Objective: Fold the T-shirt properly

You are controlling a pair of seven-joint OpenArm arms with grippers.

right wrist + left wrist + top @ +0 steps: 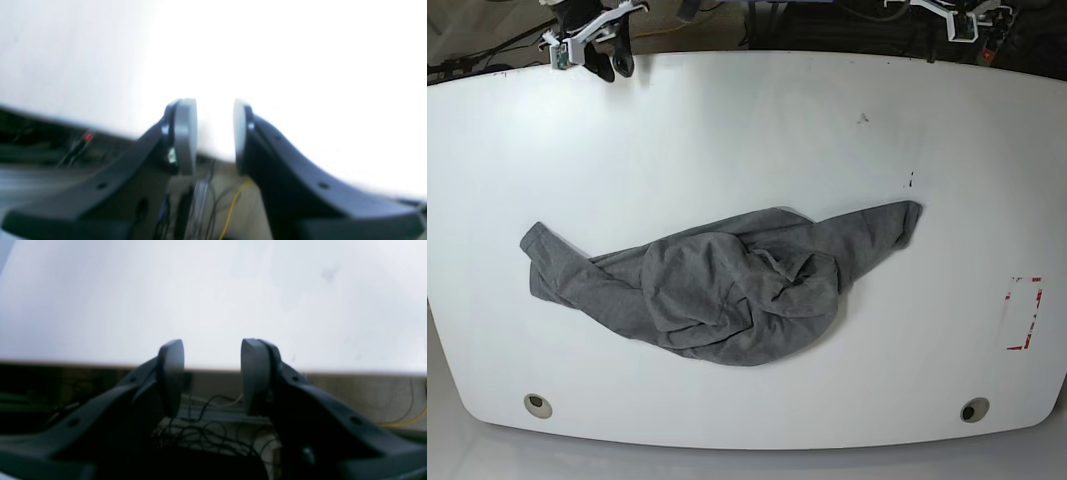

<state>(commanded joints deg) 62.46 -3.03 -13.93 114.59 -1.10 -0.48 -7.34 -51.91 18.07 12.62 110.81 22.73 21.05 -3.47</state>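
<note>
The T-shirt [727, 285], plain heather grey, lies crumpled in a wide heap on the middle of the white table [747, 130]; one sleeve reaches right, another part trails left. My right gripper [612, 62] hovers at the far left corner of the table, well away from the cloth. My left gripper [962, 25] sits beyond the far right edge. In the left wrist view the left gripper [212, 353] is open over the table edge [213, 368], holding nothing. The right gripper [213, 113] in its wrist view is also open and empty. No cloth shows in either wrist view.
A red rectangular marking [1024, 313] is on the table's right side. Two round holes [538, 405] [974, 409] sit near the front edge. Small dark marks [863, 118] dot the far half. Cables [200, 433] lie beyond the far edge.
</note>
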